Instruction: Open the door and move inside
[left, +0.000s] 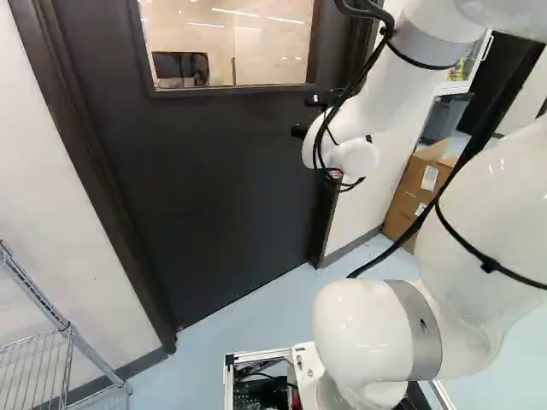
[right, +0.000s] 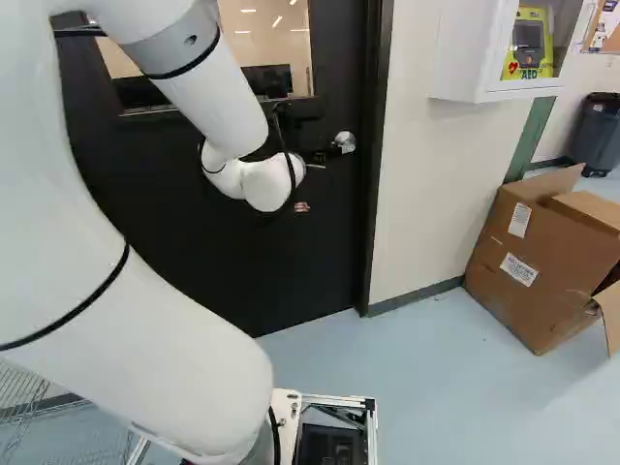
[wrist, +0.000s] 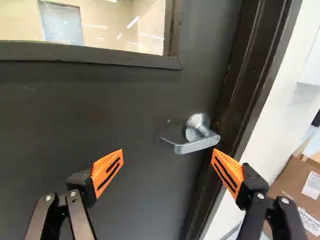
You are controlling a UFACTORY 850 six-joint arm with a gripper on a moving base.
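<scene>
Facing one closed door (wrist: 100, 110) | two spread fingers (wrist: 102, 165), seemingly near one lever (wrist: 192, 146)

We look from behind the arm (left: 376, 342), once from its left and once from its right, ahead and slightly down, both views sharing the door (left: 222, 188), its window (left: 269, 43) and the cardboard box (right: 552, 252). From the wrist we face the door much nearer, along the fingers (wrist: 107, 172).

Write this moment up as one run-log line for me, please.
door: shut | claw: open, fingers apart | lever handle: ahead of claw, not gripped | entry: not yet made
</scene>
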